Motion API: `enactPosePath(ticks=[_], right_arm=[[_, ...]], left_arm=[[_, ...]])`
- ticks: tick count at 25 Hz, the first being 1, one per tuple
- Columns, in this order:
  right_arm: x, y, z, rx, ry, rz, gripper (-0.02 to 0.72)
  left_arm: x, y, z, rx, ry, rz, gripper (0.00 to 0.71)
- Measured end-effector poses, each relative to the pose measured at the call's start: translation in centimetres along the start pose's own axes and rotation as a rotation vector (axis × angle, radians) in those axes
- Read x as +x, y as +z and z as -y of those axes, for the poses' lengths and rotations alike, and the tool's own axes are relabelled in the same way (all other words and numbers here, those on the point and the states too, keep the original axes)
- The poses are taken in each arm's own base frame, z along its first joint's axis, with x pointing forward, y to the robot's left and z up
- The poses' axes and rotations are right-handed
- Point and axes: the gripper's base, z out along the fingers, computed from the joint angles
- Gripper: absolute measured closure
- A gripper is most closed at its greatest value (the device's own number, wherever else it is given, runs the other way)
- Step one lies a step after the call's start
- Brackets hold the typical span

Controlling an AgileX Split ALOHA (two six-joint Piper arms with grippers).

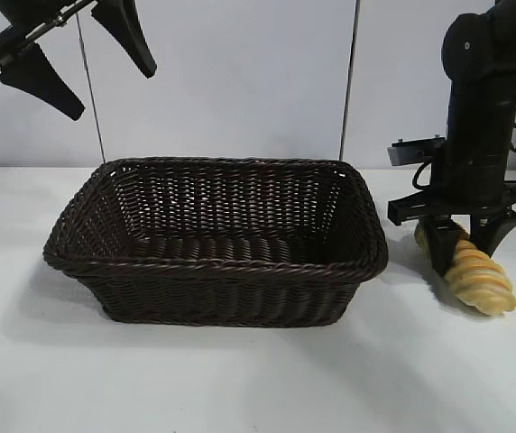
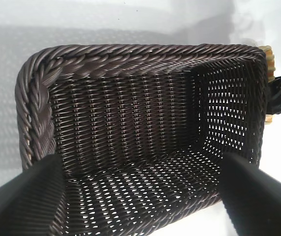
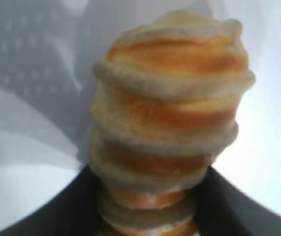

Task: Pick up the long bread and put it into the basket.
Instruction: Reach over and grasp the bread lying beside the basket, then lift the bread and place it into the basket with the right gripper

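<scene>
While the white table (image 1: 240, 379) takes up the whole foreground, the middle of it is occupied by the basket (image 1: 217, 244), a large dark brown wicker piece with sloping sides and a braided rim, seen with nothing inside it in the left wrist view. The right arm (image 1: 483, 117) is seen at the right of the exterior view, reaching straight down to the table just beside the basket's right end. The left arm is held high at the upper left of the exterior view, above and behind the basket's left end, and its left gripper (image 1: 78, 68) is tilted down toward the basket with the jaws spread wide and nothing between them. The right gripper (image 1: 469, 245) is set low over the far end of the long bread (image 1: 481, 278), with a dark finger on each side of the loaf and the jaws drawn in close against it. The long bread, golden-yellow with raised crosswise ridges and orange-brown stripes, is lying on the table to the right of the basket, outside it, its near end pointing toward the camera.
</scene>
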Motion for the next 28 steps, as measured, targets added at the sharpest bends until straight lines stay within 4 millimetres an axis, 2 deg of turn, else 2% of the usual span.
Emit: enactPosePath(ticks=[4, 10, 13, 16, 22, 28], right_arm=[[-0.6, -2.5, 0.1, -0.013, 0.014, 0.031, 0.452], [-1.1, -9.5, 0.5, -0.024, 0.032, 0.217, 0.452], [-0.7, -12.4, 0.5, -0.032, 0.038, 0.293, 0.452], [-0.2, -14.3, 0.7, -0.032, 0.041, 0.341, 0.452], [0.4, -15.3, 0.5, -0.063, 0.046, 0.352, 0.452], [0.3, -15.5, -0.8, -0.21, 0.041, 0.356, 0.452]], left_arm=[[0.0, 0.0, 0.0, 0.0, 0.0, 0.0, 0.086], [0.0, 0.0, 0.0, 0.0, 0.0, 0.0, 0.086], [0.0, 0.0, 0.0, 0.0, -0.001, -0.001, 0.086], [0.0, 0.0, 0.0, 0.0, -0.001, -0.001, 0.086], [0.0, 0.0, 0.0, 0.0, -0.001, -0.001, 0.086], [0.0, 0.0, 0.0, 0.0, -0.001, -0.001, 0.086]])
